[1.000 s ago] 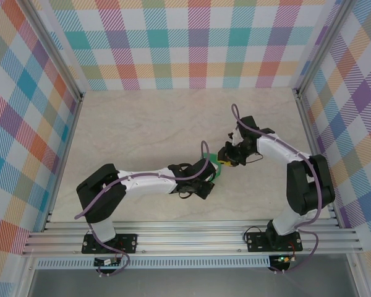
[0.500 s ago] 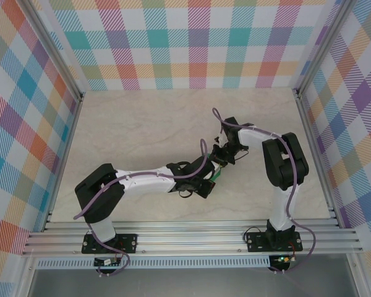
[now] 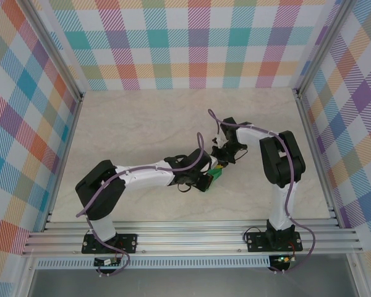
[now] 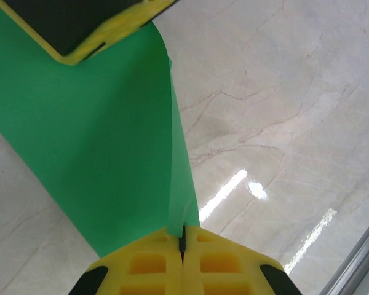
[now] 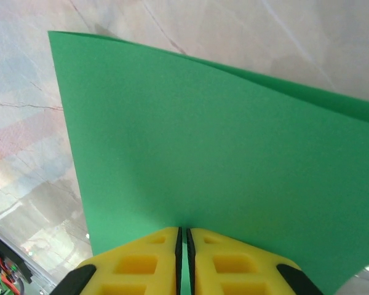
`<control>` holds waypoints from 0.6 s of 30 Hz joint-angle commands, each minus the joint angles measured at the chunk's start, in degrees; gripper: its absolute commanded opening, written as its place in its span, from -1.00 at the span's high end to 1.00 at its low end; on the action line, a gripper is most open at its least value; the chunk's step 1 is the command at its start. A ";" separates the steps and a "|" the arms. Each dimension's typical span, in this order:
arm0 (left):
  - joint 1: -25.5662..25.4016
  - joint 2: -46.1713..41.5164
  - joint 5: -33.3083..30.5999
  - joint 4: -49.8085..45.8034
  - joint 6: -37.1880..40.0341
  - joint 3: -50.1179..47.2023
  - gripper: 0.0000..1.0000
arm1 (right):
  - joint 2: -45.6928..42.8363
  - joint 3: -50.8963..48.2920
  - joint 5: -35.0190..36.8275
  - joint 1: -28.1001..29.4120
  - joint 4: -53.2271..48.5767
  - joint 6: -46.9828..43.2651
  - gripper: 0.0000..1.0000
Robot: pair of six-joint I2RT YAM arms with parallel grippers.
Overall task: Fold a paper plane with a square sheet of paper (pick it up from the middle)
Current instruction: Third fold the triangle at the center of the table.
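Note:
The square sheet of paper (image 3: 216, 178) is bright green and is held up at one end by the left gripper and pressed down by the right gripper near the middle of the table. In the left wrist view the paper (image 4: 98, 141) is folded over along a crease, and my left gripper (image 4: 182, 238) is shut on its folded edge. The right gripper's fingers (image 4: 80, 27) rest on the paper's far end. In the right wrist view the sheet (image 5: 221, 147) spreads out ahead, and my right gripper (image 5: 184, 239) is slightly open, its fingertips on top of the sheet. From above, the left gripper (image 3: 209, 180) and right gripper (image 3: 220, 163) almost meet.
The beige marble tabletop (image 3: 142, 124) lies below, enclosed by checked walls with aluminium posts (image 3: 306, 117). The right arm's elbow (image 3: 281, 158) is folded close in. A metal rail (image 3: 191, 238) runs along the near edge.
The right arm has folded in and its gripper has come down onto the paper and partly closed. The left gripper shifted slightly, and the paper now sticks out at its lower right.

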 commanded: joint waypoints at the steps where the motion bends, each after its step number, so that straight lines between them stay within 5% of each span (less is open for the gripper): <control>1: 1.37 1.84 1.48 -2.85 2.07 2.30 1.00 | 2.01 1.32 1.00 0.67 -1.17 -3.64 0.71; 18: 4.59 4.45 1.66 -5.21 5.12 4.74 1.00 | 2.87 2.81 0.97 0.80 -2.01 -3.64 0.70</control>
